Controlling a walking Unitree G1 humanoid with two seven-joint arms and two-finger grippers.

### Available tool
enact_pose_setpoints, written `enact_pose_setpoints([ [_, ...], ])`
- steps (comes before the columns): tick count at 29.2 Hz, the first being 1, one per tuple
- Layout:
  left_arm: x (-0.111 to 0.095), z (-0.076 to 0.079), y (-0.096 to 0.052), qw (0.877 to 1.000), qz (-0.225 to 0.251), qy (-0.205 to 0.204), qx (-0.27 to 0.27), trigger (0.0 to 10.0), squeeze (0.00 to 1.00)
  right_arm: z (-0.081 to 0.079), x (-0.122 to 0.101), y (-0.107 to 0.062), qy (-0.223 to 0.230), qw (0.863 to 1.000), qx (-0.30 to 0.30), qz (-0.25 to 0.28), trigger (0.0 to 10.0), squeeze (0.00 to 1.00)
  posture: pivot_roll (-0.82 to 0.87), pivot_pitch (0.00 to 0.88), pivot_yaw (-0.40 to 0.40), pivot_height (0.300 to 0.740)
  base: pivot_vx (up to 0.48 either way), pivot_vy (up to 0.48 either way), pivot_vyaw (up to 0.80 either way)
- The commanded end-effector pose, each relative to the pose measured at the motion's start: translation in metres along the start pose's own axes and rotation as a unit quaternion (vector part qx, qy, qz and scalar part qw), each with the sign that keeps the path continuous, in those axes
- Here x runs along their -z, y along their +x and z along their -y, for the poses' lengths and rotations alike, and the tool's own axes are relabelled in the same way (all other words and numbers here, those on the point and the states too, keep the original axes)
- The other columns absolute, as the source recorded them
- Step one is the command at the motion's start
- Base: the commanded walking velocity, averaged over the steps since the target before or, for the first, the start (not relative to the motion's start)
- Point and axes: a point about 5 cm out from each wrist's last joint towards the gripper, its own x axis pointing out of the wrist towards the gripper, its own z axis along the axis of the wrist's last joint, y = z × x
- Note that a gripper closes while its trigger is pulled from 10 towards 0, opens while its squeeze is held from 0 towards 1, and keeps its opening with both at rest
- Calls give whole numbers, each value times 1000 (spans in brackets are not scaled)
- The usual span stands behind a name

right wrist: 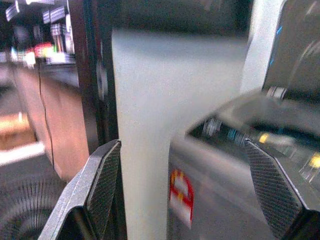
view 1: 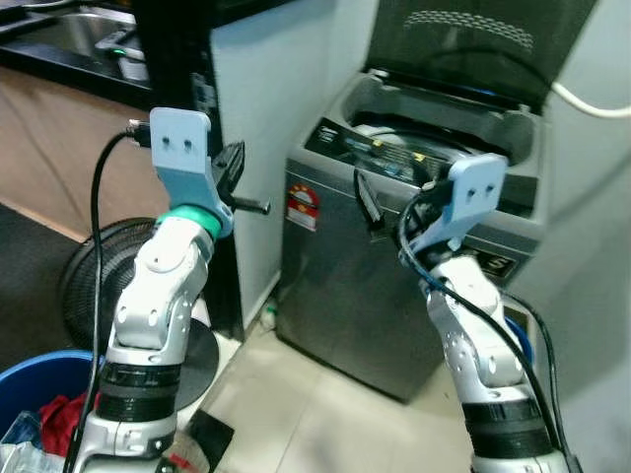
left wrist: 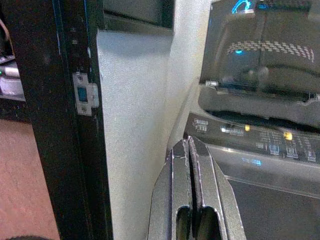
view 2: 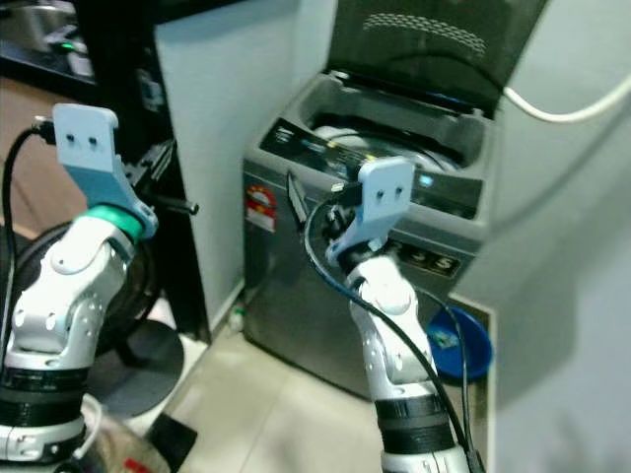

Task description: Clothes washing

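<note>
**Both arms up at the washer with nothing in hand**

My left gripper (left wrist: 189, 165) has its two black fingers pressed flat together and is empty; it hangs in the air beside the pale wall panel (view 1: 258, 118) and the black door frame (left wrist: 60, 125), short of the machine. My right gripper (right wrist: 195, 185) is spread wide, pads (right wrist: 104, 185) far apart and holding nothing, raised just in front of the washing machine (view 1: 394, 296) near its control panel (view 1: 394, 153).

The machine's lid (view 1: 473, 44) stands open and the drum opening is dark; I cannot tell whether anything is in it. The clothes (view 1: 59, 414) I can see are in the blue basket (view 1: 30, 379) low at my left, well apart from either gripper.

Risks as I judge them: the right wrist view is smeared, so any reach guided by it could clip the panel buttons or the front edge. The right arm's loose black cable (view 2: 325, 266) could snag on the machine's corner. Bending for the basket, the left arm could knock the floor fan (view 1: 89, 276) standing between it and the wall.
</note>
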Motion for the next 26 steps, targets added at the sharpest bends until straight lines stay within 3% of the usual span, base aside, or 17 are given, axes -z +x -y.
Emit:
enact_pose_setpoints([
  [1, 18, -1, -4, 999, -34, 9, -1, 10000, 0, 5, 13, -5, -5, 1000, 8, -23, 10000, 0, 95, 18, -36, 740, 0, 0, 788],
  [12, 71, 10, -30, 992, -120, 33, 20, 10000, 0, 26, 75, -40, -19, 988, 69, -140, 10000, 0, 93, 25, -31, 740, 0, 0, 785],
  [26, 92, 15, -43, 987, -149, 47, 23, 10000, 0, 38, 116, -69, -41, 971, 97, -217, 10000, 0, 99, 27, -30, 740, 0, 0, 781],
])
